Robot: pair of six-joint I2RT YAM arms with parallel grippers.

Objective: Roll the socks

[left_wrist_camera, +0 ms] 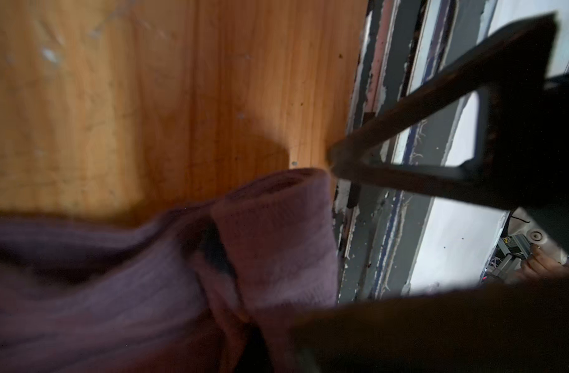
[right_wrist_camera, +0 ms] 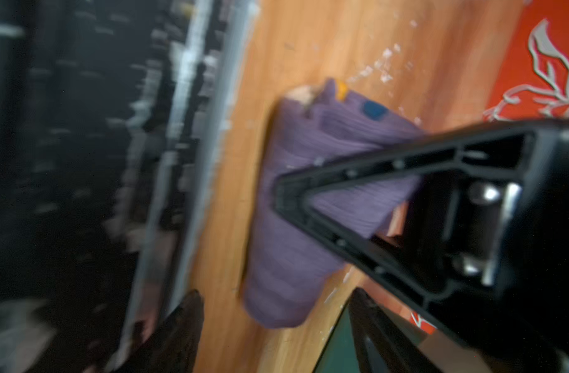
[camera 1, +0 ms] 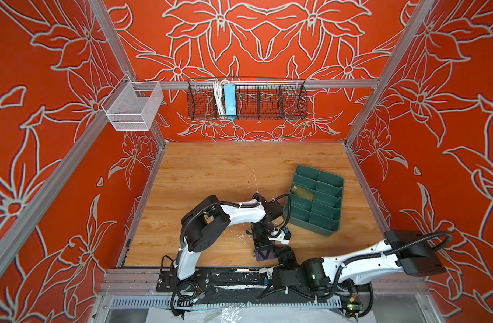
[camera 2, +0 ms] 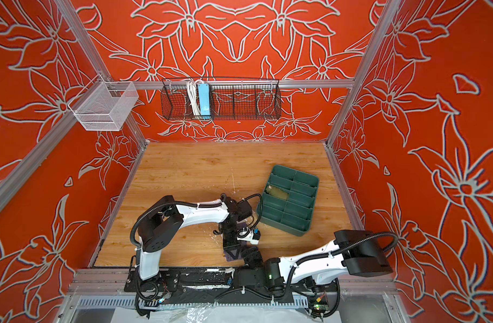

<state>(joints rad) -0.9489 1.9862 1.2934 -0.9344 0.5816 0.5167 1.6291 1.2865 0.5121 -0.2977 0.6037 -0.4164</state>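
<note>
The purple sock (camera 1: 257,256) lies partly rolled on the wood near the front edge, also seen as a ribbed roll (left_wrist_camera: 270,232) and a purple bundle with beige, yellow and navy bits at one end (right_wrist_camera: 286,226). My left gripper (camera 1: 263,249) points down onto it and is shut on the fabric (left_wrist_camera: 276,339); its black finger (right_wrist_camera: 357,200) crosses the sock. My right gripper (camera 1: 282,253) sits just right of it, open, its fingertips (right_wrist_camera: 186,316) either side of the roll's rounded end (right_wrist_camera: 276,300). The olive green sock (camera 1: 302,192) lies rolled in a tray compartment.
The dark green divided tray (camera 1: 325,227) stands right of both grippers, tilted, with a corner showing close by (right_wrist_camera: 338,348). The table's front rail (left_wrist_camera: 367,97) runs right beside the purple sock. A black wire basket (camera 1: 248,100) and a white mesh basket (camera 1: 132,107) hang on the walls.
</note>
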